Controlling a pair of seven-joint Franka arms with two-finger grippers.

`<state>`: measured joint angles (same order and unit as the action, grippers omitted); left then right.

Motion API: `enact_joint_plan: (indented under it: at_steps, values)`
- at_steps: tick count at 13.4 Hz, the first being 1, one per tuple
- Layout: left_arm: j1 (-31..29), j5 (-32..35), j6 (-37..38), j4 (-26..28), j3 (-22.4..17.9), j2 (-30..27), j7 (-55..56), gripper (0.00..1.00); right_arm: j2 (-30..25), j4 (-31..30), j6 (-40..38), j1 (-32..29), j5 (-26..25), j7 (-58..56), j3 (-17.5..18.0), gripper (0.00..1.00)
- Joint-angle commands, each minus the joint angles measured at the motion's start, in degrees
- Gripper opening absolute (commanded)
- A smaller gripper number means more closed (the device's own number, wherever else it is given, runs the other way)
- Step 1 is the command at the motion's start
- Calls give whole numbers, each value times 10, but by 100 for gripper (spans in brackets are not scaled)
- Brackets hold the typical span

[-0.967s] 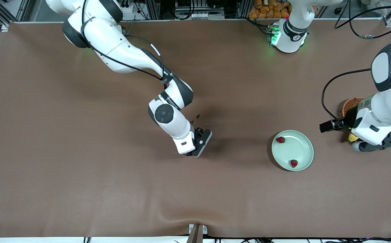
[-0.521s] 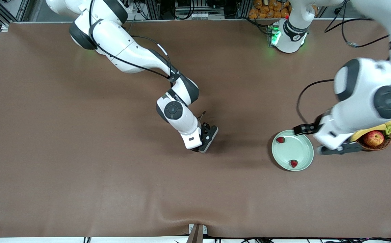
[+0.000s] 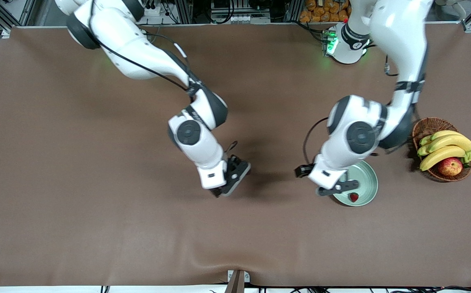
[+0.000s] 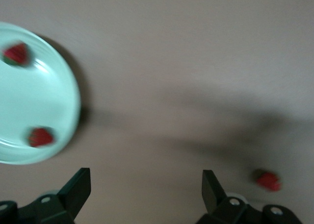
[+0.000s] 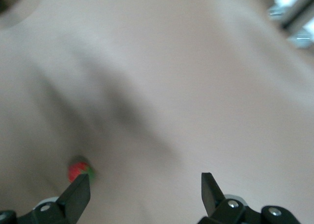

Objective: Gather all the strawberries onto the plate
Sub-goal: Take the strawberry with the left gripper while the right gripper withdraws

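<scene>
The right gripper [image 3: 227,185] hangs well above the middle of the brown counter [image 3: 97,203], its fingers [image 5: 76,197] spread apart with nothing between them. One strawberry [image 5: 78,171] lies on the bare counter well below those fingers, which do not touch it. From the front it is hidden under the gripper. The left gripper [image 3: 337,188] is over the rim of the mint-green plate [image 3: 367,183] on the side toward the right arm's end, its fingers [image 4: 78,187] wide apart and holding nothing. Two strawberries are in the plate: one [image 3: 354,197] near the rim closest to the front camera, the other [image 4: 16,54] showing only in the left wrist view. Close to the counter's edge at the left arm's end stands a wicker basket [image 3: 426,126] with bananas [image 3: 443,148] and an apple [image 3: 450,166].
</scene>
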<state>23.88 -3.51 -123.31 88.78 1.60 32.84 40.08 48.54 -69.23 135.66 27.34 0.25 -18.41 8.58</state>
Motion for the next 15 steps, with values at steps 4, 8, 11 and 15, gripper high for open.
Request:
enact_joint_plan:
  at_steps: [4, 8, 11, 15]
  values:
    - [97, -5, -120, -76, -11, 112, 280, 100, -175, -125, -98, -93, -8, 10, -36, 100]
    - [125, -4, -135, -77, -12, 131, 367, 89, -286, -165, -214, -118, -2, 12, -118, 100]
    - [143, -4, -178, -80, -13, 151, 426, 85, -349, -166, -328, -175, 0, 42, -119, 100]
    - [170, -5, -194, -84, -34, 174, 428, 79, -409, -165, -433, -208, 0, 137, -120, 100]
